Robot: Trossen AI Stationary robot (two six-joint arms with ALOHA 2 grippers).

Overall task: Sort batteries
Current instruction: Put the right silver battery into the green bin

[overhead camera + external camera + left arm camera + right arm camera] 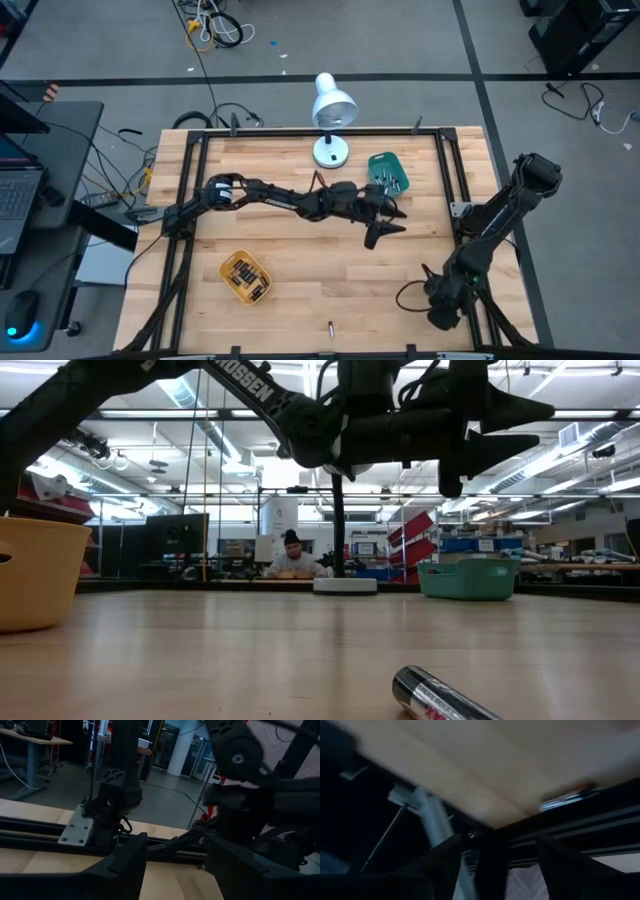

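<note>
One lone battery [331, 327], a small dark cylinder with a silvery end, lies on its side near the table's near edge; it shows close up in the low view [440, 701]. More batteries lie in the yellow tray [246, 277] and in the teal tray [388, 172]. My left gripper [387, 226] hangs open and empty above the table, just on the near side of the teal tray [468, 578]; its fingers stand apart in its wrist view [175, 865]. My right gripper [438, 308] is moving, folded back at the table's right near corner, open [497, 860] and empty.
A white desk lamp [333, 110] stands at the far edge, its base [345, 586] left of the teal tray. A black frame [190, 200] runs along the table's sides. The yellow tray [35, 570] sits left near. Bare wood lies between the trays. A person sits far off in the room [291, 560].
</note>
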